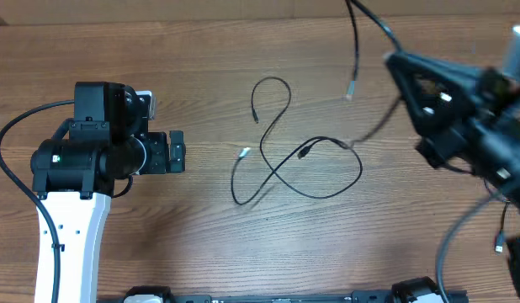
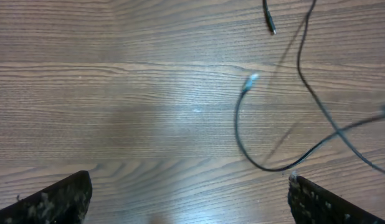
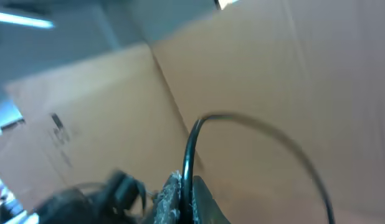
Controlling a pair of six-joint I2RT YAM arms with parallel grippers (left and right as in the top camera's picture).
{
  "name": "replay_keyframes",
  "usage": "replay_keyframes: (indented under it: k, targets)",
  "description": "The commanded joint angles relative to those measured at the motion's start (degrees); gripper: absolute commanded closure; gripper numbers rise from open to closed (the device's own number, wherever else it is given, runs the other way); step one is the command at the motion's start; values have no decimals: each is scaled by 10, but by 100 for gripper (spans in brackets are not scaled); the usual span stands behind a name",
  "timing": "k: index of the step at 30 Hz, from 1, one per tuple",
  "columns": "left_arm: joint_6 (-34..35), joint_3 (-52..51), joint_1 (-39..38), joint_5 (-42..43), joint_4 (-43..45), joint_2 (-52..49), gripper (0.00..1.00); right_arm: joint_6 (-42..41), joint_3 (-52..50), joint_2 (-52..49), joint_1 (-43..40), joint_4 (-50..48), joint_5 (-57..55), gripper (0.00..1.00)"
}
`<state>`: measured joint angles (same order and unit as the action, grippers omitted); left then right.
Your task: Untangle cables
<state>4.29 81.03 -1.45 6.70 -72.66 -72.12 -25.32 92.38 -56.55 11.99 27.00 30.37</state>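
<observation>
Centrally, thin black cables lay in loose crossing loops on the brown wooden desk, well clear of its edges. Left end effector stood wide over bare wood beside them. Right end effector, high at right, pinched one black cord.

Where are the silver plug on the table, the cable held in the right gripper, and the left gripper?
silver plug (image 2: 250, 79): left wrist view, on its bright tip.
held cable (image 3: 189, 155): right wrist view, on its upright black stretch.
left gripper (image 2: 189, 183): left wrist view, midway between its open fingertips.
</observation>
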Motion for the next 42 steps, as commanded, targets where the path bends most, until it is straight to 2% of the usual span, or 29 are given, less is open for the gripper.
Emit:
replay_keyframes:
  k: [1, 6, 10, 15, 33, 36, 40, 42]
  targets:
    - [0, 4, 3, 4, 0, 5, 1, -13, 31, -14, -2, -17, -54, 96]
    - [0, 4, 3, 4, 0, 5, 0, -32, 87, -54, -2, -1, -51, 96]
    - [0, 4, 3, 4, 0, 5, 0, -23, 139, -95, -2, 90, -46, 96]
    - [0, 4, 3, 4, 0, 5, 0, -14, 166, -133, -2, 159, -19, 96]
    - [1, 4, 3, 8, 0, 5, 0, 1, 209, -140, -25, 233, -12, 96]
    - [56, 4, 3, 90, -26, 5, 0, 1, 236, -140, -48, 225, -12, 96]
    - [48, 4, 3, 168, -36, 3, 0, 1, 280, -147, -91, 226, -14, 96]
    - [4, 4, 2, 206, -41, -2, 0, 0, 297, -153, -122, 226, -14, 96]
